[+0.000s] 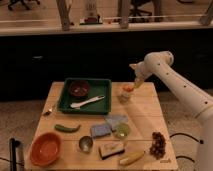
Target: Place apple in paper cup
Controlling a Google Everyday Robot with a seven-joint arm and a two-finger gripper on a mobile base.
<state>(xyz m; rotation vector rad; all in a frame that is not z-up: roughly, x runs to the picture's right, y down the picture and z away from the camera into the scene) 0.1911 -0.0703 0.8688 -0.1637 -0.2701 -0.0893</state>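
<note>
The orange-red apple (pixel 128 88) sits in the mouth of the pale paper cup (pixel 126 95), which stands upright on the wooden table (pixel 145 117) just right of the green tray. My gripper (pixel 134 75) hangs just above and to the right of the cup, clear of the apple. Its fingers are apart and hold nothing. The white arm (pixel 175 82) reaches in from the right.
The green tray (pixel 100 85) holds a dark red bowl (pixel 79 88) and a white spoon (pixel 87 102). In front lie an orange bowl (pixel 45 148), a metal cup (pixel 85 144), a green pod (pixel 67 128), blue sponges (pixel 101 130), a yellow-green fruit (pixel 121 131), a banana (pixel 131 158) and grapes (pixel 159 142).
</note>
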